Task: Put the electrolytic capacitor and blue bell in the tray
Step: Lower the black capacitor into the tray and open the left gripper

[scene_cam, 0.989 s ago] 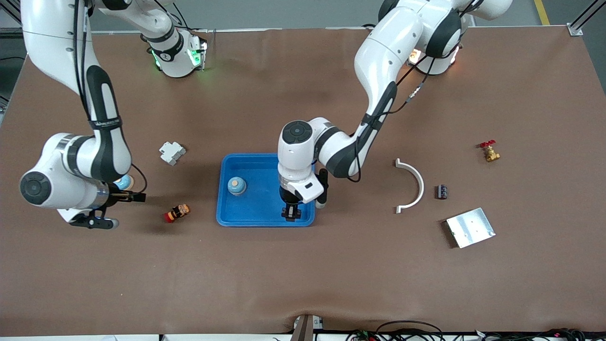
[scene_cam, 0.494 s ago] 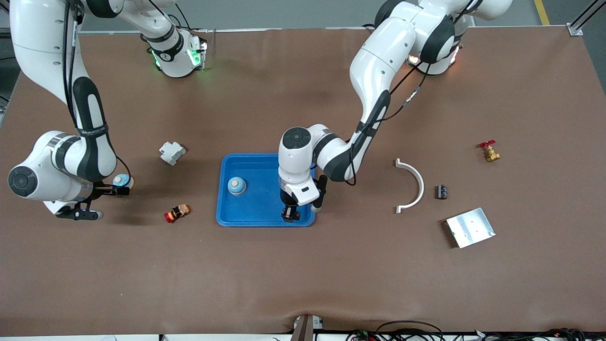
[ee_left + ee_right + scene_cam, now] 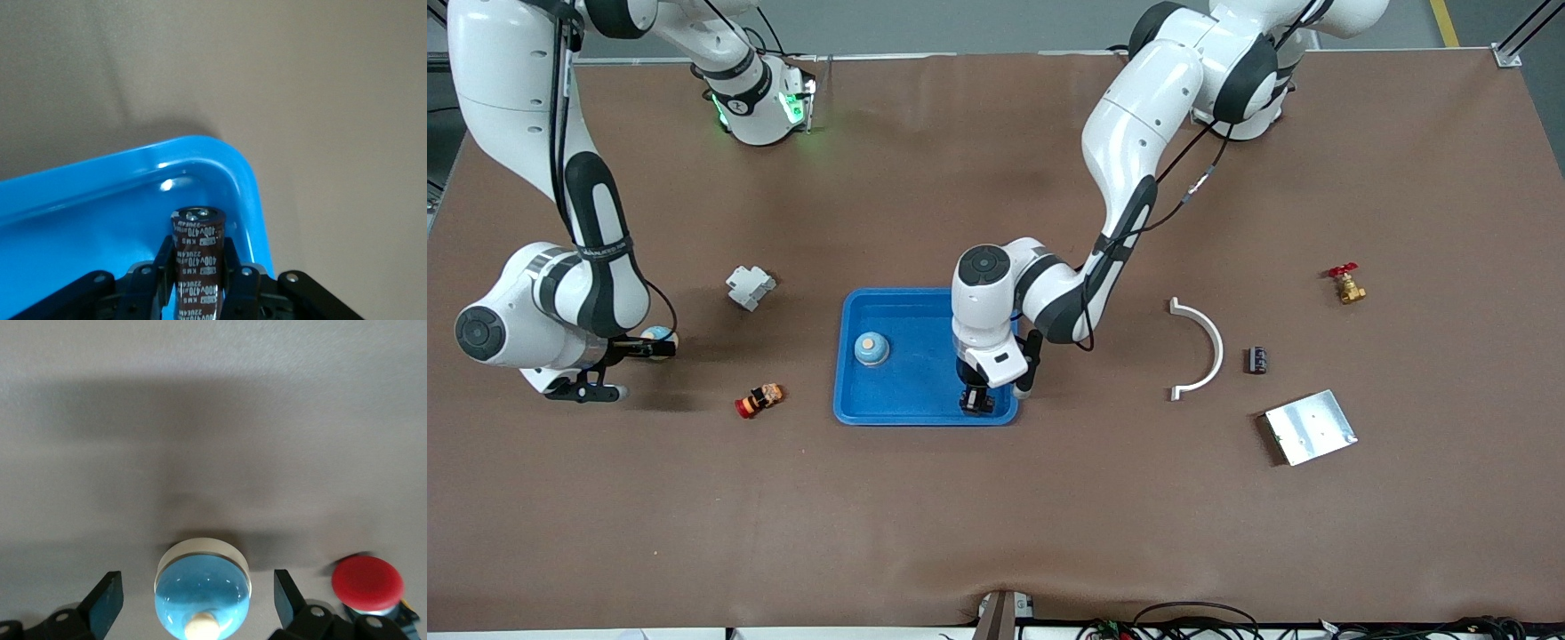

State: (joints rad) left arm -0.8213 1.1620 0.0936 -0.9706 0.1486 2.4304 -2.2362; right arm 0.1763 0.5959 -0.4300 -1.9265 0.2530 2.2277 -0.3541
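Observation:
The bright-blue tray [image 3: 907, 311] lies mid-table and holds one blue bell [image 3: 871, 348]. My left gripper [image 3: 976, 402] is shut on a dark brown electrolytic capacitor [image 3: 197, 233] and holds it low over the tray's [image 3: 80, 227] corner that is nearer the camera, toward the left arm's end. A second blue bell [image 3: 660, 337] with a white base stands on the table toward the right arm's end. My right gripper [image 3: 651, 348] is open, and its fingers [image 3: 107, 603] flank this bell [image 3: 203, 587] without touching it.
A red-capped button piece [image 3: 759, 399] lies near the bell and shows in the right wrist view [image 3: 368, 581]. A white block [image 3: 749, 287], a white curved piece [image 3: 1199, 348], a small dark capacitor [image 3: 1257, 360], a silver plate [image 3: 1310, 427] and a brass valve [image 3: 1345, 284] lie about.
My right arm has swung toward its end of the table, bringing its open fingers around the table bell. My left gripper has shifted slightly over the tray corner with the capacitor.

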